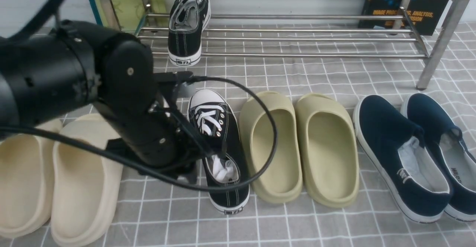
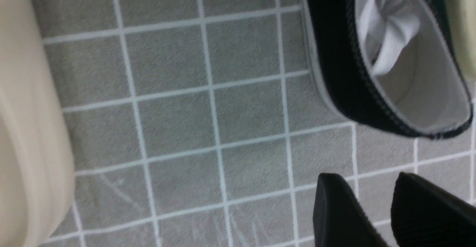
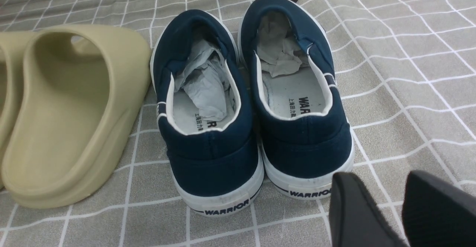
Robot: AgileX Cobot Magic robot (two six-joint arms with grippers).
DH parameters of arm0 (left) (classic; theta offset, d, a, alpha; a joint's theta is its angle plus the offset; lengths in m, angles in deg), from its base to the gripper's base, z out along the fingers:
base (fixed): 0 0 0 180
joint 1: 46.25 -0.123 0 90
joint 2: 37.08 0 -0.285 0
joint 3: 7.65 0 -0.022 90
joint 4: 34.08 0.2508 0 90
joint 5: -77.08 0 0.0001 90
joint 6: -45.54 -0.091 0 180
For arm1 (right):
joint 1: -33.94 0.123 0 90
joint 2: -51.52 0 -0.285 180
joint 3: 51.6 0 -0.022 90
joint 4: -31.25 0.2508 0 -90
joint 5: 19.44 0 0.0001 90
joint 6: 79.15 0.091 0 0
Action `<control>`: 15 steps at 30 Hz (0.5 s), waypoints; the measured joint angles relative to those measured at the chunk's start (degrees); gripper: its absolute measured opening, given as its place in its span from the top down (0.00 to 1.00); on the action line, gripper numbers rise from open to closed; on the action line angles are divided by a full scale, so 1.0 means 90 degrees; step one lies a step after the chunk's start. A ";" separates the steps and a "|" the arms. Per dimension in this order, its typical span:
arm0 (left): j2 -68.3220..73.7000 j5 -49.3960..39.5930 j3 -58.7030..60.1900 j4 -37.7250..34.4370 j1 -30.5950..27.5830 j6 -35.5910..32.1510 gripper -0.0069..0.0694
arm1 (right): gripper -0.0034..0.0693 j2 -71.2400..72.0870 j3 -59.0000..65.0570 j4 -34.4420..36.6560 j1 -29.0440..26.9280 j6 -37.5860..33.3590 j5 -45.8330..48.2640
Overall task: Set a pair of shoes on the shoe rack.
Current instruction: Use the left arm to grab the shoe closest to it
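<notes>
Black canvas sneaker (image 1: 231,154): on the gridded cloth (image 1: 167,217), white toe cap toward the rack, heel away; long axis nearly fore-and-aft, toe slightly left.
Second sneaker (image 1: 182,29): on the lower bars of the silver rack (image 1: 297,55), heel facing the camera, axis roughly fore-and-aft.
Left gripper (image 2: 372,202): fingers apart, nothing between them; near the cloth sneaker.
Right gripper (image 3: 385,206): fingers apart, nothing between; near the navy slip-ons (image 3: 208,143).
Olive slides (image 1: 329,154): just right of the cloth sneaker.
Cream slides (image 1: 87,180): left of it, heels toward the camera.
</notes>
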 joint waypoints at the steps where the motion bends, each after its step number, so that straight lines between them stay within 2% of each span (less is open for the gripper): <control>1: 0.0050 0.0088 0.0000 -0.0039 0.0000 0.0018 0.60 | 0.62 0.0000 0.0000 0.0000 0.0000 0.0000 0.0000; 15: 0.1207 0.1411 0.0000 -0.0094 0.0000 0.0781 0.59 | 0.62 0.0000 0.0000 0.0000 0.0000 0.0000 0.0000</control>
